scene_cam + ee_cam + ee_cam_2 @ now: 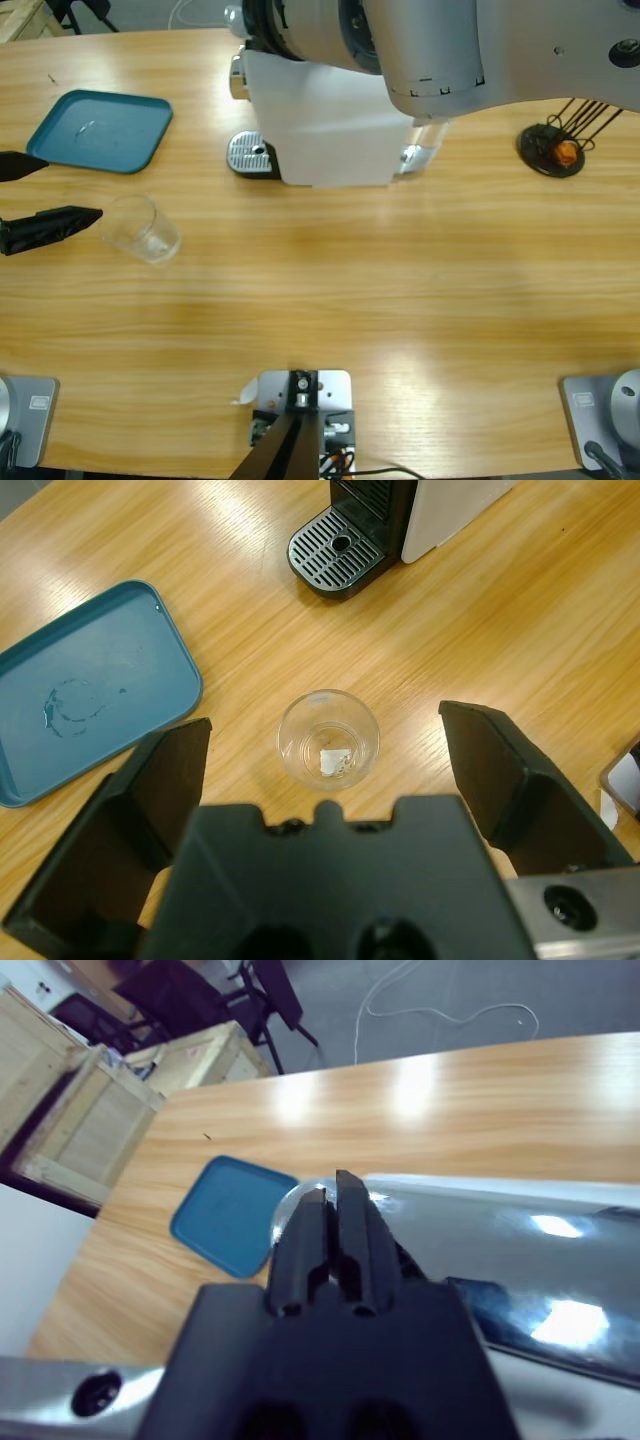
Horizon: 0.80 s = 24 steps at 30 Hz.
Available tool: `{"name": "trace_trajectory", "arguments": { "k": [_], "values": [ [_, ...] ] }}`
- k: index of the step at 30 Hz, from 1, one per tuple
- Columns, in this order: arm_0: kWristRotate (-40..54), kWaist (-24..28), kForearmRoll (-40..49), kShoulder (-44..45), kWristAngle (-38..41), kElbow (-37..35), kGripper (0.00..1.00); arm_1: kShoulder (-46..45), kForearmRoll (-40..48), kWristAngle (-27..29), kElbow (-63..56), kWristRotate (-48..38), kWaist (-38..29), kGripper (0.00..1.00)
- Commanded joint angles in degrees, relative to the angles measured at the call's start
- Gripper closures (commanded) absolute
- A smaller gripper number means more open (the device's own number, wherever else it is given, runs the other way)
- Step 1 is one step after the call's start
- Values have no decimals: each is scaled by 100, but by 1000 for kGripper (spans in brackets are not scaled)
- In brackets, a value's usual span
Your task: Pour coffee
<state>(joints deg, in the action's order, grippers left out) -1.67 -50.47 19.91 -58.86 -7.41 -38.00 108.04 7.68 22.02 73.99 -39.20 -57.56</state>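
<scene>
At the left edge of the high view, the left gripper (50, 192) is spread wide with nothing between its jaws, just beside a clear glass (143, 228) standing upright on the bench (360, 290). In the left wrist view the glass (328, 738) sits between the jaws without touching them; no coffee shows in it. A teal tray (100, 130) lies beyond. Farther up, at centre top, stands the white machine (320, 130), with the right gripper (335, 1230) closed above it.
</scene>
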Motion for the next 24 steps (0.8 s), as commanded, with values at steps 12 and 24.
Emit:
{"name": "trace_trajectory", "arguments": {
  "k": [12,24],
  "values": [
    [-280,11,81,76,-351,73,0,-1101,-807,-2325,-355,2162,475,0],
    [-2129,-193,493,269,-680,116,0,-2680,-2087,-2868,-1499,2997,518,0]
  ]
}}
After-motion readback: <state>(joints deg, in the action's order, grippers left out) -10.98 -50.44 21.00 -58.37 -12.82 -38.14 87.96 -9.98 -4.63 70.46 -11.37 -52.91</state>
